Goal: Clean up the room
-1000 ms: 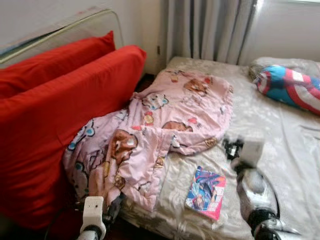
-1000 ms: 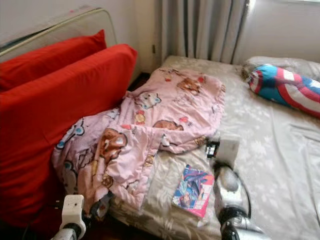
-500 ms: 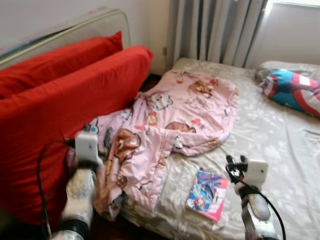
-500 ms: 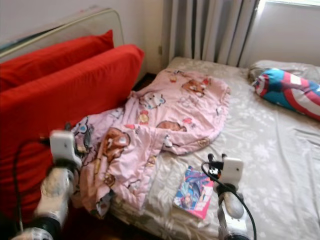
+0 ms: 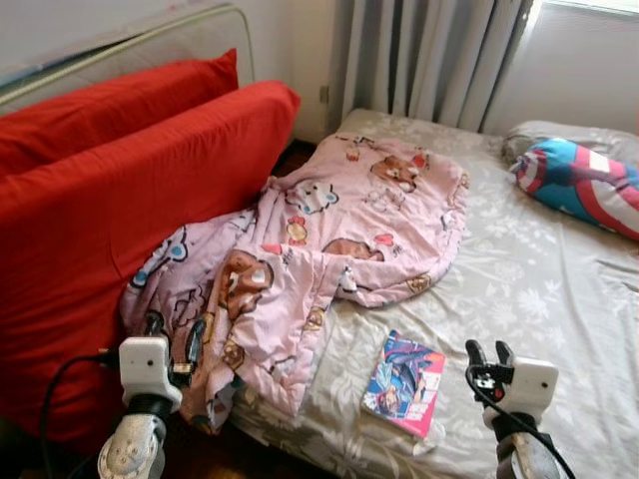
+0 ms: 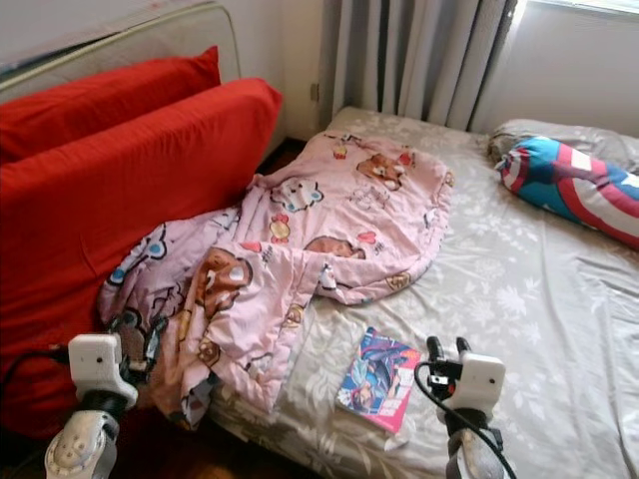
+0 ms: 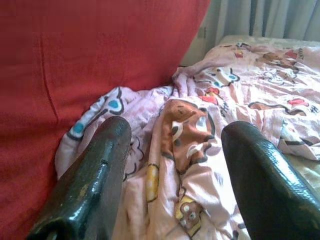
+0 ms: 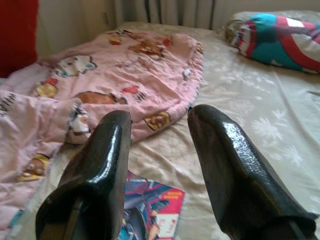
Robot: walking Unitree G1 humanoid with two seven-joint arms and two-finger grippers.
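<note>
Left arm has been pulled back since half a second ago; nothing has been gripped, so the tidy-up is judged barely begun. Left gripper [image 5: 171, 333]: jaws held wide apart, empty, the pink blanket [image 5: 329, 239] lying just ahead of them. Right gripper [image 5: 490, 354]: jaws apart, empty, hovering; the book [image 5: 405, 383] is just beside and below them.

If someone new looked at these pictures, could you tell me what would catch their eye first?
Probably the rumpled pink cartoon-print blanket, spilling from the bed's grey floral sheet over its edge toward the big red cushions on the robot's left. Next, the colourful comic book lying near the bed's front edge, and the blue, red and white striped pillow at the far right.
</note>
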